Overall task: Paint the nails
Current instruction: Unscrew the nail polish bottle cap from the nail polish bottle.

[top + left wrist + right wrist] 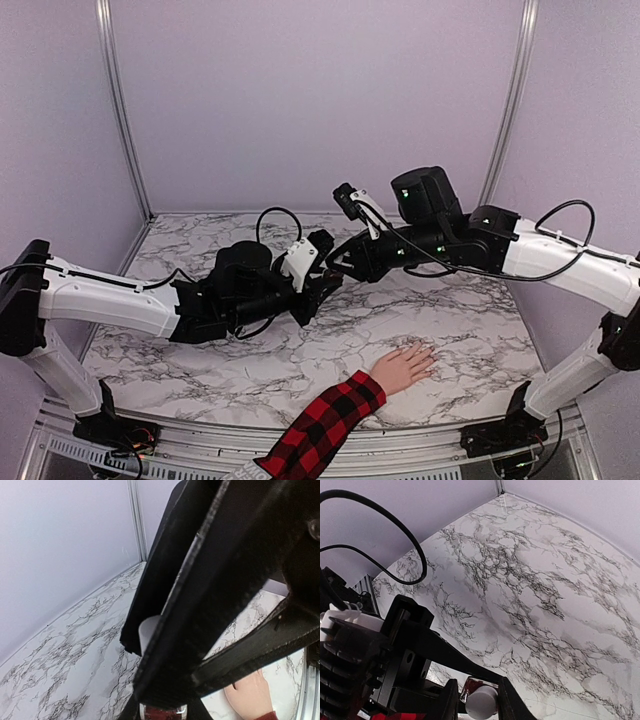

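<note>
Sadly, the nails (pixel 430 352), at the bench's (pixel 480 330) near edge, are too tiny to judge. Left gripper (pixel 322 280) clamps the bottle (pixel 471 686); right gripper (pixel 479 690) straddles its cap (pixel 482 703), perhaps gripping; I cannot tell.

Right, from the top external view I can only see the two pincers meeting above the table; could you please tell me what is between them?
Observer: The left wrist view shows the left pincer shut on a polish bottle of dark-red glass.
Operator: Thank you. And what about the other arm?
Observer: In the right wrist view the bottle's white cap sits between the fingers of the right pincer. I cannot tell whether they grip it yet.
</note>
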Available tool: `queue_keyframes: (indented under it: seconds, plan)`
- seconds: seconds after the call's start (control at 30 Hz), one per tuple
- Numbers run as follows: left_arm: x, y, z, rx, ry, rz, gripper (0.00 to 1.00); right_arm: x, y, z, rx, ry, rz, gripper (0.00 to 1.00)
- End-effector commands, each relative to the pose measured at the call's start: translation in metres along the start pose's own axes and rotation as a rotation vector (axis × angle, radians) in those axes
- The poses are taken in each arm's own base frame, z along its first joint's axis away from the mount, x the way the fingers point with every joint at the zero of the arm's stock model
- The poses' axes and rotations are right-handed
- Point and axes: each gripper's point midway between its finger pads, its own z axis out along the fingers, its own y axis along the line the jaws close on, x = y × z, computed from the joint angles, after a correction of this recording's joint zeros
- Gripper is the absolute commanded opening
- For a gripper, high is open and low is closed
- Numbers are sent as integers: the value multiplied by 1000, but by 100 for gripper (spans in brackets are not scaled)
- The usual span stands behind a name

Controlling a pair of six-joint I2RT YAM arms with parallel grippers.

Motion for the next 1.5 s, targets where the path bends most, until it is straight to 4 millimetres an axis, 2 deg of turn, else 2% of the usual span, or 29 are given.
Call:
queue_keyframes:
  seconds: [0.0, 0.17, 0.37, 0.47, 0.67, 0.93, 1.17, 1.47]
  plan:
    - [-20, 2, 0, -16, -52, -7, 0, -6, -2, 3, 3, -26, 13, 24]
    - [-23, 0, -1, -8, -58, -10, 0, -9, 7, 0, -49, -39, -15, 11]
    - [-25, -8, -4, 48, -66, -11, 0, -14, 30, -12, -170, -86, -127, 0]
    - [-28, -23, -7, 142, -75, -3, 0, -16, 34, -19, -182, -97, -187, 0]
    - [-31, -68, -27, 430, -99, 23, 0, -14, 52, -37, -269, -102, -315, 0]
    - [-33, -101, -52, 674, -115, 38, 0, -1, 70, -52, -373, -63, -414, 0]
    - [-35, -121, -65, 826, -118, 27, 0, 0, 85, -66, -456, -62, -480, 0]
    - [-32, -120, -58, 813, -98, 23, 0, -3, 88, -69, -466, -64, -494, 0]
